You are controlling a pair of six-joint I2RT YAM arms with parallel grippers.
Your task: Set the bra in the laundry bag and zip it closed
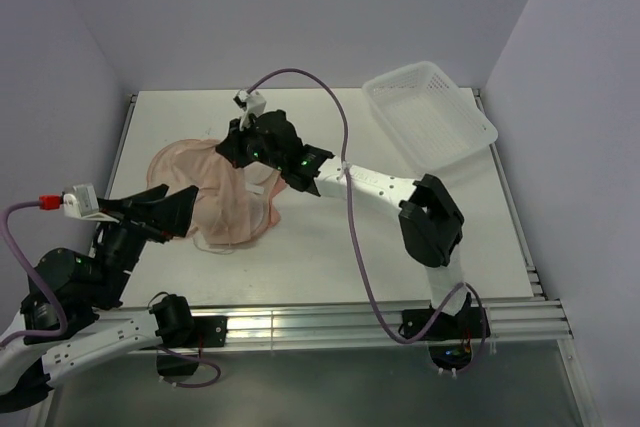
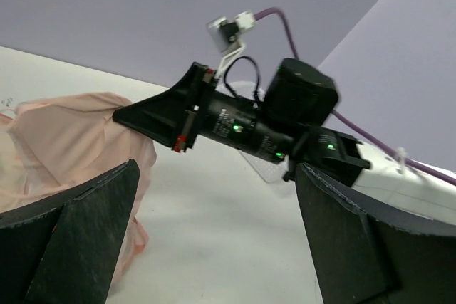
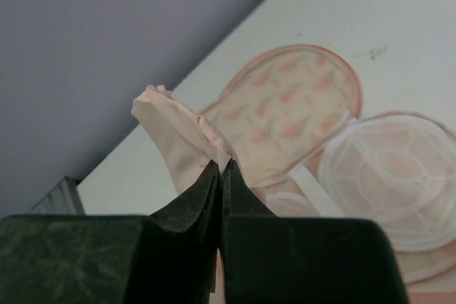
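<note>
1. Top view: the bra sits heaped on the table, at about nine o'clock from its middle. The right gripper reaches across to the heap's twelve o'clock edge, but its jaws are too dark to read from here. The left gripper hovers at the heap's eight o'clock side. A white basket sits well apart at two o'clock.
2. Left wrist: the left gripper is spread wide with nothing between its fingers. At ten o'clock beyond it, the right gripper pinches a peak of the bra.
3. Right wrist: the right gripper is clamped tight on a fold of the bra, which sticks up toward eleven o'clock. The laundry bag lies unzipped on the table at two o'clock, showing its printed lobe, with a whitish mesh dome at three o'clock.
</note>
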